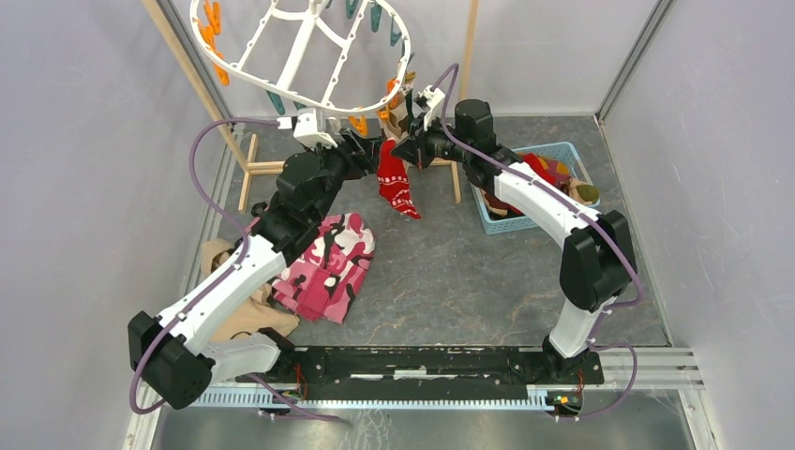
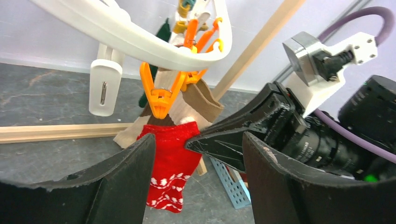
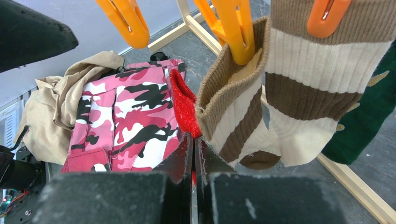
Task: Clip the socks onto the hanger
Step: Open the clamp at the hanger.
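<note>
Where its black fingers meet, the right pincer [image 3: 193, 140] is seen closed on the cuff of a small red knitted sock with white pattern [image 3: 184, 109], which is hung below it. Just beyond its tip, a brown-and-cream striped ribbed sock [image 3: 303, 88] is held by orange plastic clips [image 3: 236, 28]. The left pincer [image 2: 197, 137] is spread wide, nothing gripped; the red sock is framed between its fingers, and the white plastic oval hanger frame [image 2: 116, 32] is seen above.

Bright, even, diffuse light; soft shadows; near foreground blurred in both wrist views
</note>
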